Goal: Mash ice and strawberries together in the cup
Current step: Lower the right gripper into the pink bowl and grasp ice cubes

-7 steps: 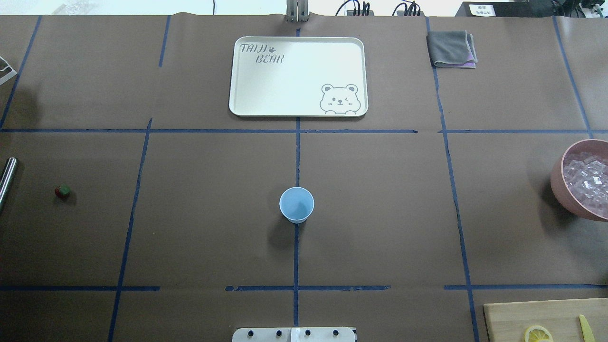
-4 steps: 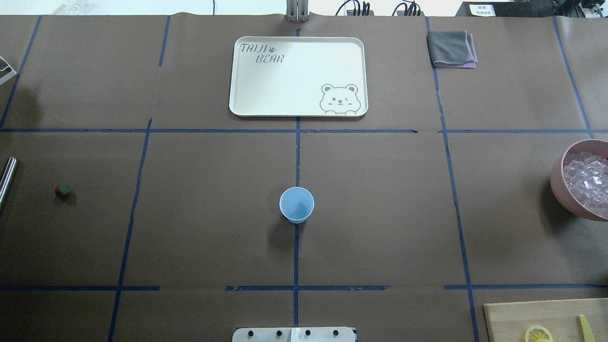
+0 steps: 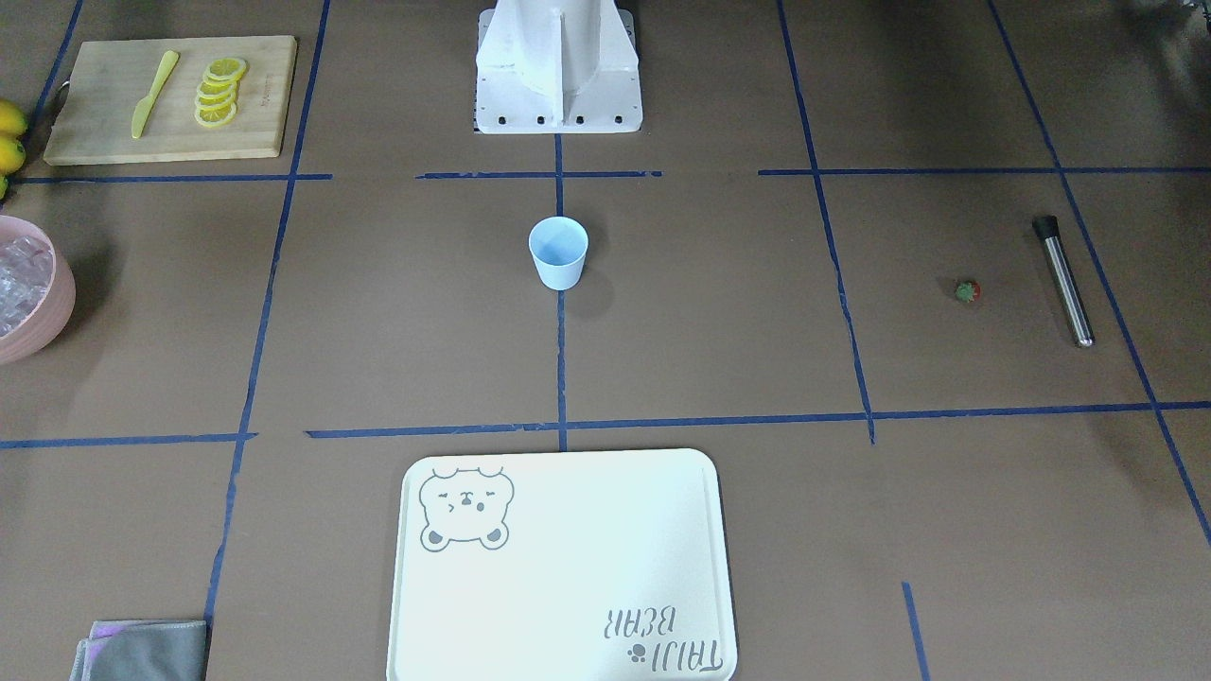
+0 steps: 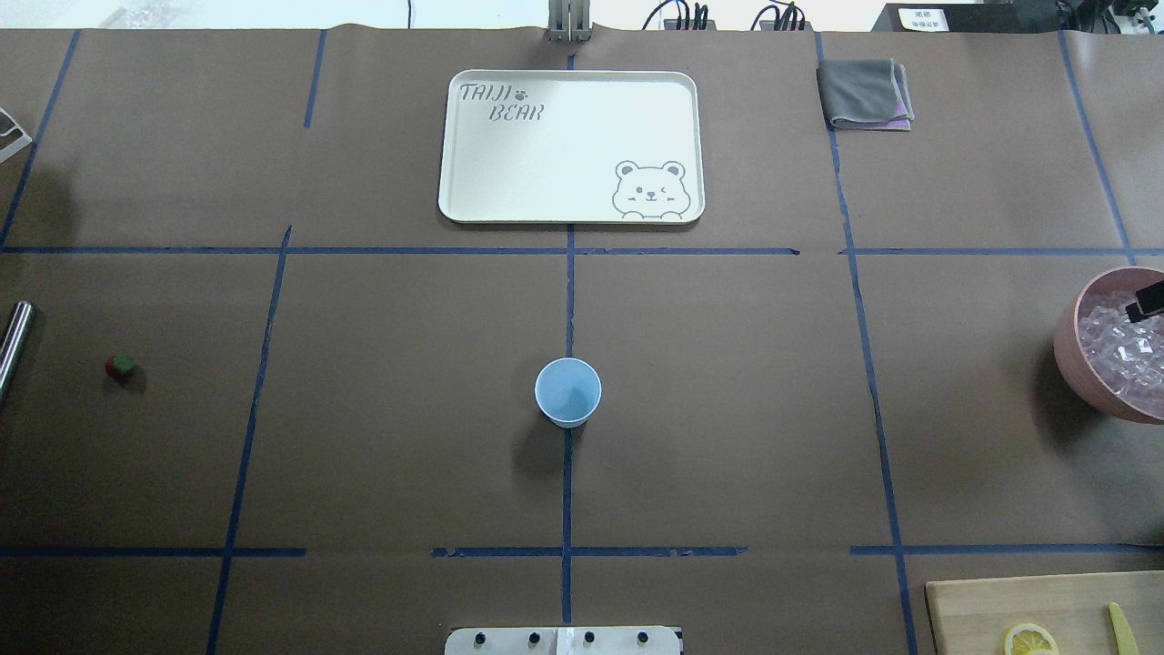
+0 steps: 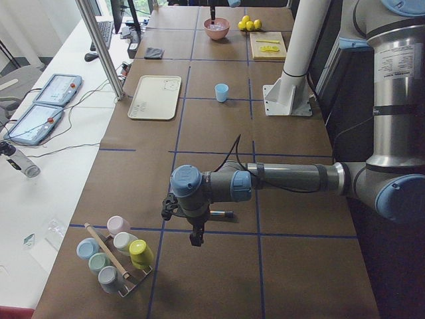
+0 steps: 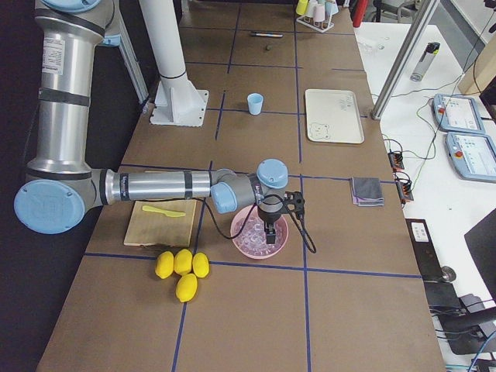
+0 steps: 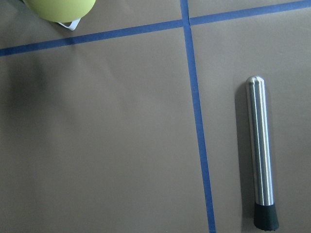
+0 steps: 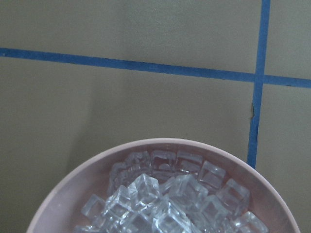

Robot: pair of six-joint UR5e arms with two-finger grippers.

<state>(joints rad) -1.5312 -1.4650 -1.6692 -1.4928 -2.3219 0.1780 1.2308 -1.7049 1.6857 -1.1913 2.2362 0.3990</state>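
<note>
Cup (image 4: 567, 391): upright on the centre tape line.
Strawberry (image 4: 119, 367): on the paper near the steel muddler (image 7: 259, 150), well apart from the blue vessel.
Ice (image 8: 165, 199): heaped in the pink bowl (image 8: 68, 191).
Right gripper (image 6: 270, 235): hangs over that bowl; I cannot tell its jaw spread, nor any contact.
Left gripper (image 5: 196, 240): well above the table beside the steel muddler; I cannot tell its jaw spread.

Both arms outstretched level; left end effector (image 5: 196, 238) and right end effector (image 6: 269, 234) downward.

The cup (image 4: 567, 392) stands mid-table, tray (image 4: 571, 146) beyond it, strawberry (image 4: 119, 367) far left, ice (image 4: 1115, 347) in bowl (image 4: 1067, 353) far right.
</note>
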